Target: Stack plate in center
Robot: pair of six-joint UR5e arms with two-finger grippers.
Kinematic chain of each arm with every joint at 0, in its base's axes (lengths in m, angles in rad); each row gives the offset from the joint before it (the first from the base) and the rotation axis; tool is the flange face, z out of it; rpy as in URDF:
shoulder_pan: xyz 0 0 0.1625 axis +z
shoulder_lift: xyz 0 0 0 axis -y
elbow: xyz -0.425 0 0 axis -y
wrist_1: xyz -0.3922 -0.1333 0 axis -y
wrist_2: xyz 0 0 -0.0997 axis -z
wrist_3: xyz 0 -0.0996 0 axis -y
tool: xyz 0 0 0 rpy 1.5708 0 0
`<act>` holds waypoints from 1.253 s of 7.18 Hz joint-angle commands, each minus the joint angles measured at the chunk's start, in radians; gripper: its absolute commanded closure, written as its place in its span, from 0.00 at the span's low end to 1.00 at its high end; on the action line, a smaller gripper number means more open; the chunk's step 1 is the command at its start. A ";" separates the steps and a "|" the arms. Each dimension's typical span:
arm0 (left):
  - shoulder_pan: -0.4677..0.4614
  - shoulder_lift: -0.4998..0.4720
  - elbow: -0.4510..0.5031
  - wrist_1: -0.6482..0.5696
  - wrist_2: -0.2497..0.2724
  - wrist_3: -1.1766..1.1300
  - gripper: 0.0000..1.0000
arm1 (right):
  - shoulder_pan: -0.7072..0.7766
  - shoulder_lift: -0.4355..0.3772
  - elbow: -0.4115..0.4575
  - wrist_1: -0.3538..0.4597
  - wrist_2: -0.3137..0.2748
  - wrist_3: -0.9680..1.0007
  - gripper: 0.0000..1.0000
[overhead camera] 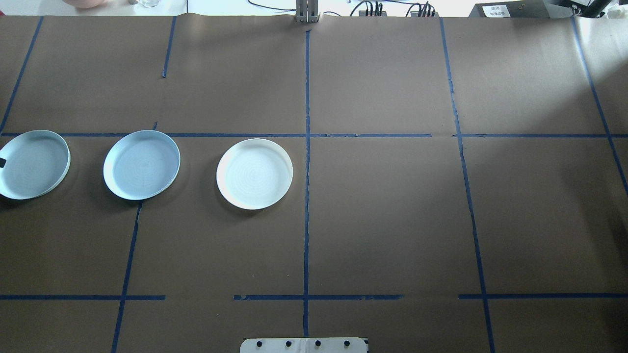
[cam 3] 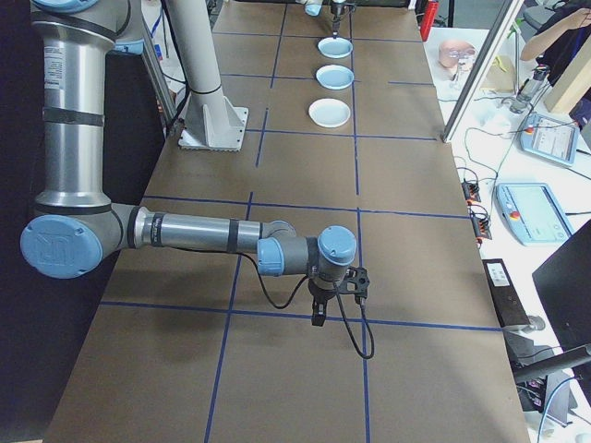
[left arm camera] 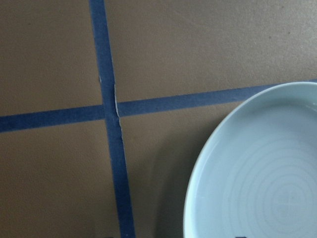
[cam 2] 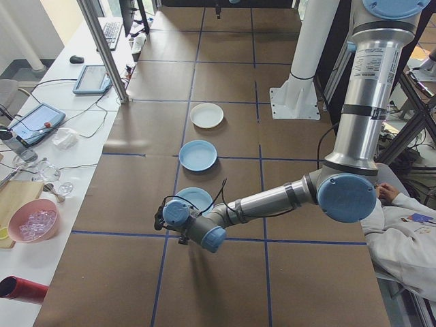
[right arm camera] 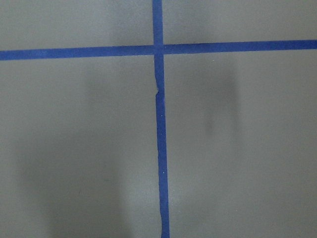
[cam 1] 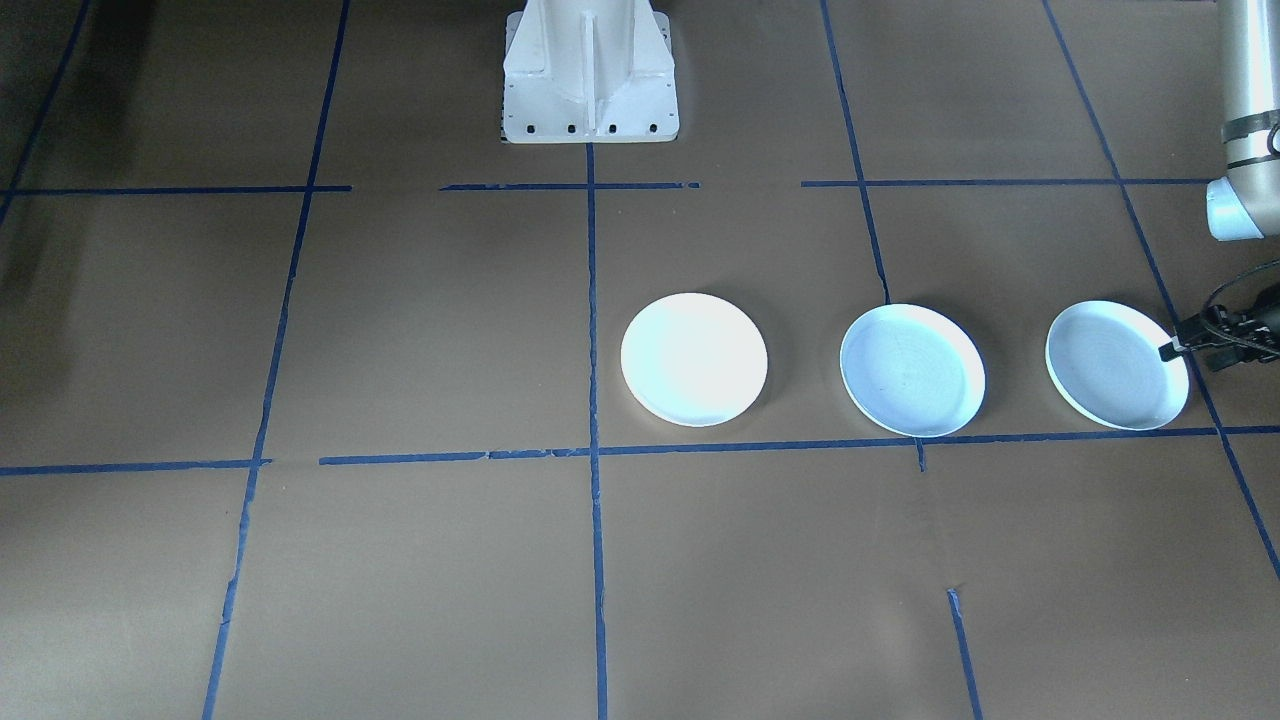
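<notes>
The left gripper [cam 1: 1172, 349] sits at the right edge of the front-facing view, one dark fingertip on the rim of the outermost pale blue-grey ringed plate [cam 1: 1115, 365]. The overhead view shows only a dark sliver on that rim at the far left edge, so whether the jaws are closed on the rim or just touching it cannot be told.

Next along the row, a little apart, lies the centre plate [cam 1: 912, 369], round and shallow, blue-grey inside with a raised white rim, flat on the brown paper-covered table [cam 1: 420, 330] just above a blue tape line [cam 1: 760, 446]. Further left in that view comes the brighter plain-white plate [cam 1: 693, 358], just right of the vertical tape line. All three lie separate, none stacked.

The right gripper [cam 3: 317, 318] shows only in the right-side view, low over a tape line, well apart from the plates; its jaw state cannot be told.
</notes>
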 commanded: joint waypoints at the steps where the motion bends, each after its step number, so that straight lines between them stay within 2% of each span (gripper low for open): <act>1: 0.015 -0.002 0.001 0.000 0.001 -0.009 0.51 | 0.000 0.000 0.000 0.000 0.000 0.000 0.00; 2: 0.018 -0.004 0.001 0.000 0.001 -0.009 0.51 | 0.000 0.000 0.000 0.000 0.000 0.000 0.00; 3: 0.021 -0.004 0.000 0.000 0.001 -0.009 0.59 | 0.000 0.000 0.000 0.000 0.000 0.000 0.00; 5: 0.021 -0.004 -0.001 0.001 0.001 -0.011 1.00 | 0.000 0.000 0.000 0.000 0.000 0.000 0.00; 6: 0.021 -0.004 -0.005 0.001 -0.002 -0.009 1.00 | 0.000 0.002 0.000 0.000 0.000 0.000 0.00; 7: 0.021 -0.004 -0.022 0.001 -0.028 -0.009 1.00 | 0.000 0.000 0.000 0.000 0.000 0.000 0.00; 9: 0.021 -0.007 -0.085 0.010 -0.044 -0.020 1.00 | 0.000 0.000 0.000 0.000 0.000 0.000 0.00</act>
